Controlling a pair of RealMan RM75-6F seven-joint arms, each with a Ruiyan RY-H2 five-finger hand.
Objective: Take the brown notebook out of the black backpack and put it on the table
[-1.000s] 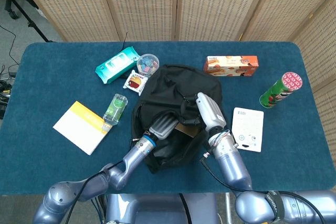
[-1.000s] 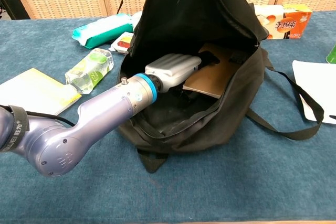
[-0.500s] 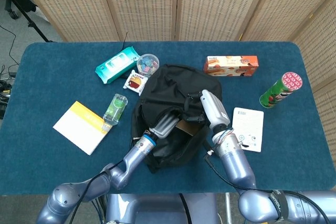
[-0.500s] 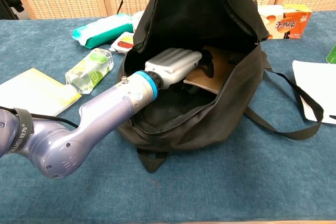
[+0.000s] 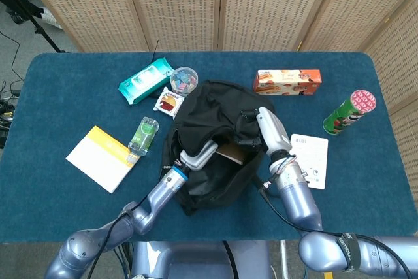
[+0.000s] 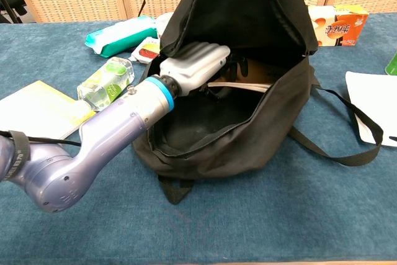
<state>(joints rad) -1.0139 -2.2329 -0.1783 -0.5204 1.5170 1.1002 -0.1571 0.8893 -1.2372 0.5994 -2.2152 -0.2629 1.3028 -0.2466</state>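
Brown notebook (image 6: 245, 83) rides level at the mouth of the black backpack (image 6: 248, 23), fingers of the left hand (image 6: 192, 66) curled on its near end; a second ago it lay tilted deeper inside. The right hand (image 5: 269, 132) grips the bag's upper flap, holding the opening wide. Extraction appears to be in progress; next the book needs drawing clear of the rim toward bare table (image 6: 279, 215).

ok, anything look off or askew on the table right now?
Only the clear plastic bottle with a green label: it lies on its side beside the yellow-and-white booklet. No spill shows. The black fabric backpack is just held open.
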